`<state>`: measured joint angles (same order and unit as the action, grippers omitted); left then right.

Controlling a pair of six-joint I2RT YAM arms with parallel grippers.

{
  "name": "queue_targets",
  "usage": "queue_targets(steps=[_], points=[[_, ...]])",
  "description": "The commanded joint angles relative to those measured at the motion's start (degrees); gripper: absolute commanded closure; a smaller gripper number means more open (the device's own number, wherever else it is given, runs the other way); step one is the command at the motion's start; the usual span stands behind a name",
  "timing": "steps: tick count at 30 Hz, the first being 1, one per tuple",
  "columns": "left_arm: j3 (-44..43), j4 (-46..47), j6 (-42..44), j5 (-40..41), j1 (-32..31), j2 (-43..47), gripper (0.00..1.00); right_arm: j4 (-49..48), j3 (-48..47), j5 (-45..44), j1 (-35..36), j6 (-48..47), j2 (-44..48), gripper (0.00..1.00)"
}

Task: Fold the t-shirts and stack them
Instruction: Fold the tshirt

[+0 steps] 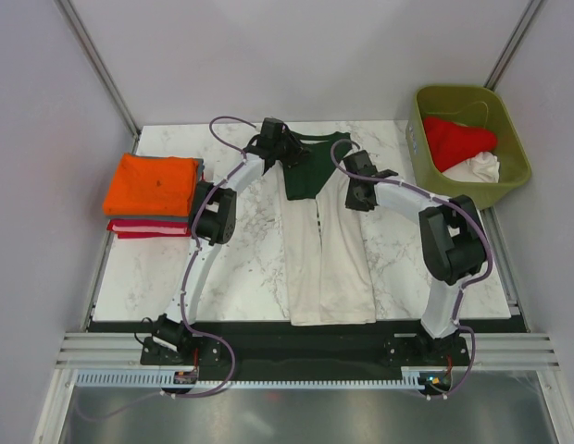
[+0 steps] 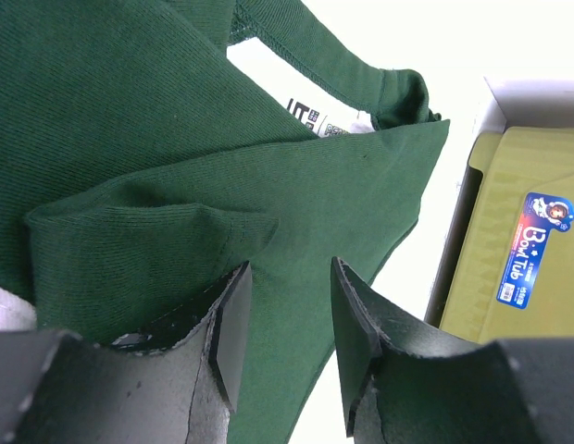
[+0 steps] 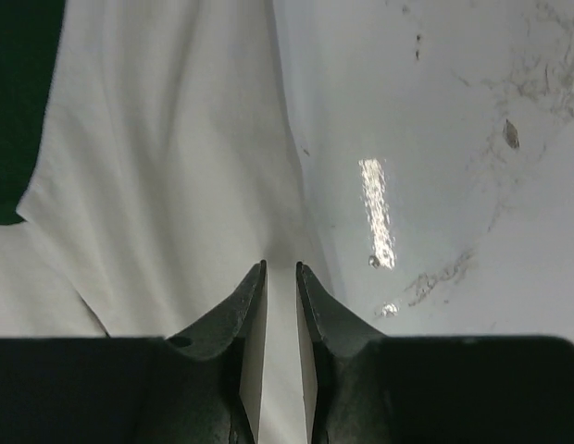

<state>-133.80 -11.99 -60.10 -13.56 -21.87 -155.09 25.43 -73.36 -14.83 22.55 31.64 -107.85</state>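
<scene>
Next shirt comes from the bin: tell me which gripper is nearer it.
Right. The right gripper hovers at the cream shirt's right edge, with the olive bin off to its right; the left gripper sits farther left, over the shirt's green top.

On my screen, a white tabletop with grey marble veins fills the middle of the cell. Plain pale grey walls close it at 9, 12 and 3 o'clock. Two slim aluminium posts rise at 11 and 1 o'clock. An olive-green rectangular plastic bin stands at 2 o'clock, by the table's edge. At 6 o'clock I see silver aluminium rails and a shiny metal sheet. In the right wrist view, a bright strip of reflected light lies on the marble.
</scene>
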Motion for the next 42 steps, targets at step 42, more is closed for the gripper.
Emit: queue_targets(steps=[42], points=[[4.7,9.5,12.2,1.0,0.9,13.6,0.51,-8.6,-0.7,13.5,-5.4,-5.4,5.5,0.74]])
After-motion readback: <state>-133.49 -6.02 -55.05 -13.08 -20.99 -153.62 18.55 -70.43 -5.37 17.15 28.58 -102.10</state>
